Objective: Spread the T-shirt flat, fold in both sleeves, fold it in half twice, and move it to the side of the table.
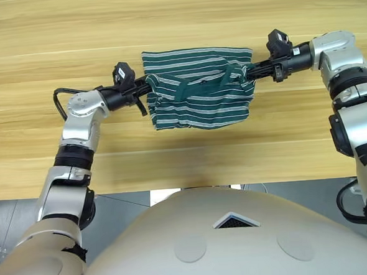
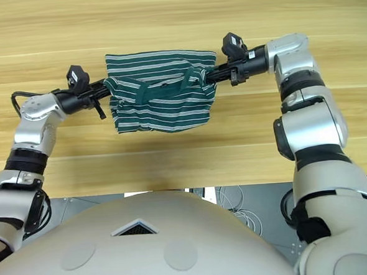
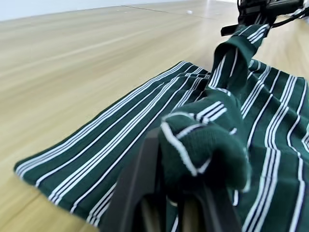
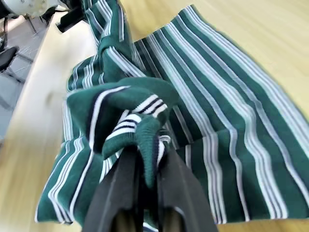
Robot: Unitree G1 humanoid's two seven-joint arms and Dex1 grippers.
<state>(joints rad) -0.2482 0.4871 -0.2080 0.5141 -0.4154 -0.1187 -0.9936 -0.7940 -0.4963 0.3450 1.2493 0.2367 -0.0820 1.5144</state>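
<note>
The T-shirt (image 1: 199, 90) lies about mid-worktop, between the two arms, as a partly folded, rumpled block. Its far portion is flat on the worktop (image 1: 164, 20), while the layer nearer the robot is drawn up and bunched. The left gripper (image 1: 147, 92) is closed on a wad of striped fabric at the garment's left side. The right gripper (image 1: 249, 71) is likewise clamped on a gathered fold at its right side, and the wrist views confirm cloth pinched between the fingers of each. Assessment: the garment is light, soft knit with no stiffness, so it will sag and crease between the holds and drag on the wood wherever it is not lifted. It is neither fragile nor notably slippery. Pinches at corners or along a hem, taking a single layer, would control it better than the present bunched holds. Bare wood extends well beyond the shirt to the far side and to both flanks. The near edge of the worktop is closer, so pulls toward the robot have less margin.
</note>
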